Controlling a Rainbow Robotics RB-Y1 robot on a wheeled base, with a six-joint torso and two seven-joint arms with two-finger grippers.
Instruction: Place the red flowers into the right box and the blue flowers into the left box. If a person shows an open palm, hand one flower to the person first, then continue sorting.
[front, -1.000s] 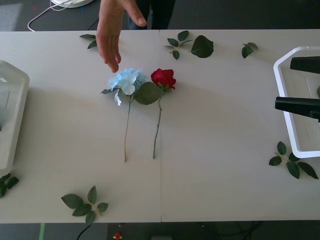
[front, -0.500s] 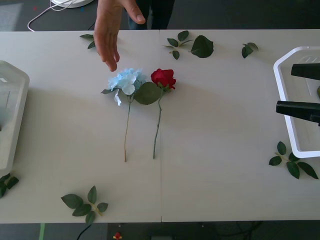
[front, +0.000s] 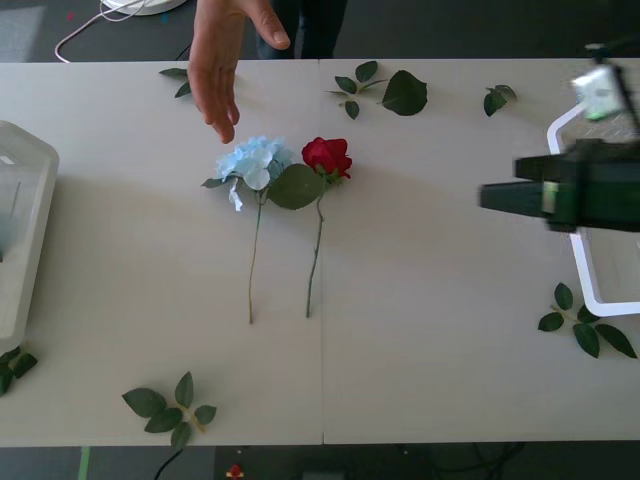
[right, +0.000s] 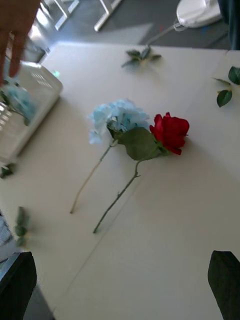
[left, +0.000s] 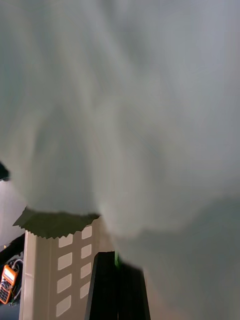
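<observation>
**Observer:** What are you looking at?

**Operator:** I see one red flower (front: 327, 156) and one blue flower (front: 254, 160) lying side by side mid-table, blooms toward the far edge, stems trailing toward me. A broad green leaf (front: 295, 187) sits between the two blooms and touches both. The person's open palm (front: 218, 62) hangs over the far edge, fingertips just beyond the blue bloom, so I judge a handover comes before any sorting.

**Observer:** Which arm?

**Operator:** The right gripper (front: 497, 197) is out over the table at the inner rim of the right box (front: 563, 130), well apart from the flowers. In its wrist view both fingers (right: 226, 280) sit at the two corners, so it is released and holds nothing. The left gripper holds a blue flower (its wrist view is a pale blue bloom up close plus two dark fingers closed on a green stem).

**Observer:** Room to move?

**Operator:** Plenty. Bare table (front: 430, 300) lies between the gripper and the rose, and the stems are apart at the near ends, so I'd pinch the rose stem low, away from that shared leaf. Loose leaf sprigs (front: 585, 325) lie near the edges, off the path. The left box (front: 30, 230) sits at the left edge; the right wrist view shows blue blooms inside it.
</observation>
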